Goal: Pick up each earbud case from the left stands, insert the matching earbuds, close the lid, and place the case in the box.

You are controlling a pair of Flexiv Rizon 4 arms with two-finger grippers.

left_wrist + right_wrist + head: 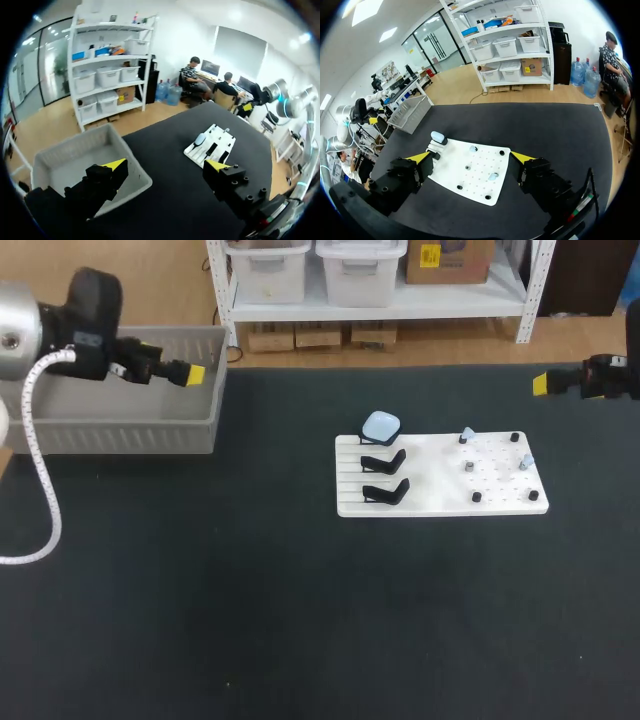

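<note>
Dark table point(300, 640) around white board point(440, 504), grey box point(120, 435) far-left (left fingers point(114, 165) spread)

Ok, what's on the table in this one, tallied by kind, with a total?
Light-blue earbud case: 1
Empty black stands: 2
Light-blue earbuds: 2
Small black or grey pieces: 4
White board: 1
Grey box: 1
Total: 11

Bright, even light falls from above on the dark table point(300, 620), whose top looks matte and uniformly lit from edge to edge. The white board point(440, 476) is the brightest thing on it yet keeps its detail, and the black stands point(385, 462) throw only faint, soft shadows.
</note>
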